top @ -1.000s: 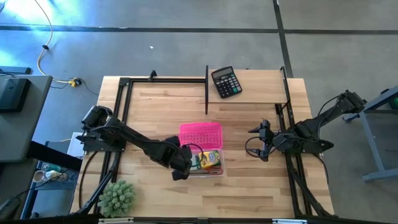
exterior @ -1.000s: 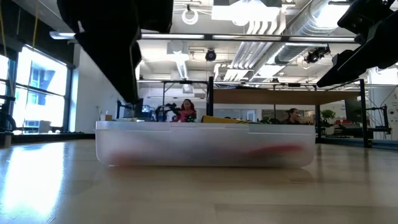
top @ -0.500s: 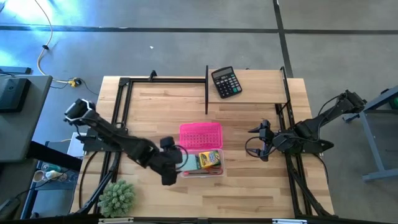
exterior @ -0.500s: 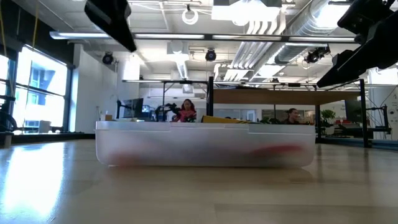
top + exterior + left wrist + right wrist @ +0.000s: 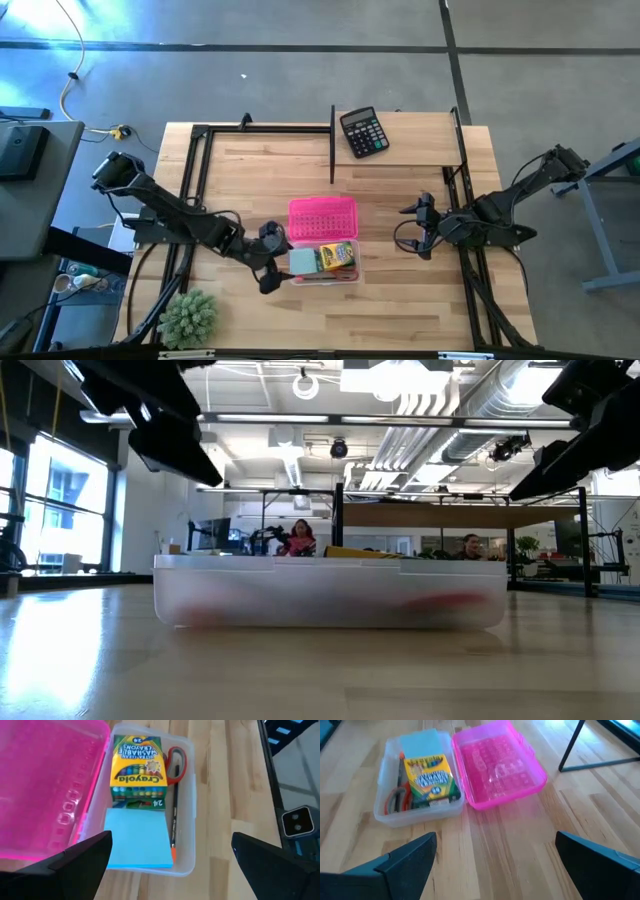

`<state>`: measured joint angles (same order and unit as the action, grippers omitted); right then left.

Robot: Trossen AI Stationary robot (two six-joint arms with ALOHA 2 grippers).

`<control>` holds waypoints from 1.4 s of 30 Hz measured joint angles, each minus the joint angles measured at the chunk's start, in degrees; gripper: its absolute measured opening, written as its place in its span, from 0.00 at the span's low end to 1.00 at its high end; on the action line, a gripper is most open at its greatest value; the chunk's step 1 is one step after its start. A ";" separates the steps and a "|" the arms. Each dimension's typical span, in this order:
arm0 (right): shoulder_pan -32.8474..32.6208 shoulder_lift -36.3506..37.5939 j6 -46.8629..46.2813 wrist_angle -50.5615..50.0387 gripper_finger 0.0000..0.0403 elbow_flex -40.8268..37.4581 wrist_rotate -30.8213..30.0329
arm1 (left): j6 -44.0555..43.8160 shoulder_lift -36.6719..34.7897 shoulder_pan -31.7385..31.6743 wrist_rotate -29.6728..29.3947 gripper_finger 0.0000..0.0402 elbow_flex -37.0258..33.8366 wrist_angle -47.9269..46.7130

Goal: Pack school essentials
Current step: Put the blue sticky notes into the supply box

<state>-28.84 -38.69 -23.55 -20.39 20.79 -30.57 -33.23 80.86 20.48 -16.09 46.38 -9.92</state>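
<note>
Notepad (image 5: 137, 837), light blue, now lies in the clear case (image 5: 186, 810) beside the crayon box (image 5: 139, 772); the left hand (image 5: 268, 262) has withdrawn open and empty, right hand (image 5: 420, 225) open, idle near the counter's right edge.

The clear plastic box (image 5: 325, 263) sat near the table's middle, its open pink lid (image 5: 322, 217) lying flat against its far side and blocking a low approach from there. From above the box stood open, though a yellow-green crayon box (image 5: 138, 770), a light blue square notepad (image 5: 136, 837), red-handled scissors (image 5: 175, 764) and an orange-tipped black pencil (image 5: 173, 822) covered most of its floor. The left gripper (image 5: 268, 262), fingers spread, hung just beside the box's left end. The right gripper (image 5: 421, 226), fingers apart, waited well to the right, with bare wood between. A black calculator (image 5: 363, 131) and a fuzzy green plant (image 5: 188, 317) stood well apart at opposite edges.
</note>
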 joint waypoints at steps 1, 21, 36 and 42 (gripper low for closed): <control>-0.04 0.20 0.01 -0.55 0.99 -0.06 0.12 | -0.51 0.11 -0.15 0.41 1.00 -0.80 1.39; -0.04 -0.36 -11.07 6.58 0.99 -0.08 -12.05 | -7.31 0.06 -8.68 9.06 1.00 -8.52 3.52; -0.02 -0.34 -8.46 16.20 0.99 -0.08 -23.82 | -11.87 -0.33 -9.31 16.95 1.00 -9.10 10.27; 2.09 -0.34 -8.58 16.14 0.99 -0.08 -24.09 | -14.52 -0.33 -8.41 16.89 1.00 -9.10 9.96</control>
<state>-26.75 -39.03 -32.13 -4.25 20.71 -54.65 -47.76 80.53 12.08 0.81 37.28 0.04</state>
